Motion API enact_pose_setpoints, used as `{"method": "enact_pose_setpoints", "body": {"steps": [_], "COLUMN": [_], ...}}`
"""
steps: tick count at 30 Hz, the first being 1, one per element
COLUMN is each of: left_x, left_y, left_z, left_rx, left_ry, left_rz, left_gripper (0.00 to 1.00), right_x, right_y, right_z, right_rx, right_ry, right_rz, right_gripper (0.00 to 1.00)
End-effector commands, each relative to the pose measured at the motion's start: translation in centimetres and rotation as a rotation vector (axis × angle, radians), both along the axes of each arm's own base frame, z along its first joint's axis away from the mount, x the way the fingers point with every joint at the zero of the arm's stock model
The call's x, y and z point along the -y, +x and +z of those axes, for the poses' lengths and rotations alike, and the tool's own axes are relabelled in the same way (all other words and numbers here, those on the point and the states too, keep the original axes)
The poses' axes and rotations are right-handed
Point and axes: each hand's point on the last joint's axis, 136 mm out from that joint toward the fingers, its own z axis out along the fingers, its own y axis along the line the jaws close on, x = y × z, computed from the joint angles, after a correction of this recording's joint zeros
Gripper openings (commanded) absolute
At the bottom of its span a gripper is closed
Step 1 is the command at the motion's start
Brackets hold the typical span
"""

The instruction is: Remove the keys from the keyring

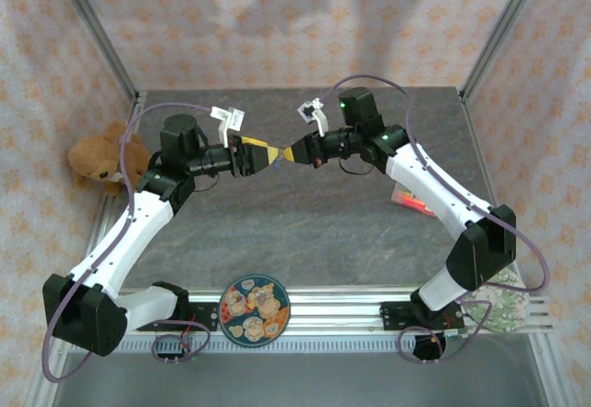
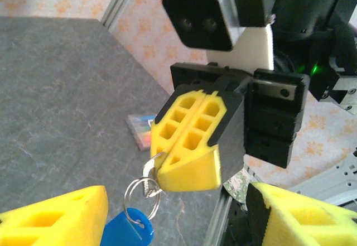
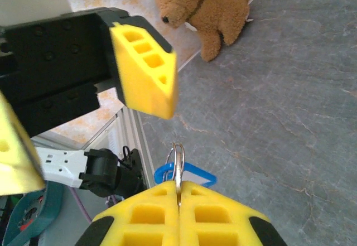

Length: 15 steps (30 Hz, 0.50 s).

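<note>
My right gripper [image 3: 178, 196] is pressed together on the key [image 2: 149, 172], holding it in the air over the middle of the table [image 1: 277, 241], somewhat nearer the far edge than the near one. The keyring [image 2: 134, 223] hangs from the key, its blue tag lowest. My left gripper [image 1: 261, 156] stands apart with a finger [image 2: 61, 215] on each side of the keyring; I cannot tell whether one touches the tag.

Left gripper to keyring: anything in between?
Nothing visible. The open left gripper has a finger on either side of the hanging keyring, with only air between. The right gripper, seemingly shut on the key, sits just above the ring, so room is tight there.
</note>
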Motion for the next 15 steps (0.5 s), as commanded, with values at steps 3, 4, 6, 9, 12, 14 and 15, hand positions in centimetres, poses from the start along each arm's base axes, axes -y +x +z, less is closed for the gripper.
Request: {"method": "enact_pose_setpoints", "body": {"steps": [3, 4, 6, 9, 12, 14, 15], "left_x": [0.78, 0.92, 1.01, 1.1, 1.19, 1.16, 1.18], "left_y": [-0.92, -0.96, -0.98, -1.05, -1.06, -1.0, -0.99], "left_z": [1.01, 1.0, 0.9, 0.94, 0.93, 0.79, 0.77], "left_rx": [0.014, 0.016, 0.014, 0.015, 0.014, 0.013, 0.012], "left_ry": [-0.01, -0.01, -0.009, -0.013, -0.014, -0.011, -0.011], "left_rz": [-0.068, -0.072, -0.074, -0.082, -0.086, -0.085, -0.085], "left_gripper": [0.65, 0.64, 0.6, 0.5, 0.45, 0.44, 0.42], "right_x": [-0.19, -0.25, -0.32, -0.4, -0.46, -0.52, -0.53], "right_y": [-0.94, -1.0, -1.06, -1.09, -1.21, -1.25, -1.34], "right_z": [2.38, 2.4, 2.42, 2.38, 2.6, 2.64, 2.7], "right_rx": [0.045, 0.043, 0.039, 0.035, 0.038, 0.038, 0.039], "right_ry": [0.043, 0.043, 0.044, 0.046, 0.05, 0.052, 0.052], "right_rz": [0.052, 0.056, 0.063, 0.07, 0.077, 0.082, 0.085], "right_gripper": [0.0, 0.0, 0.0, 0.0, 0.0, 0.0, 0.0]}}
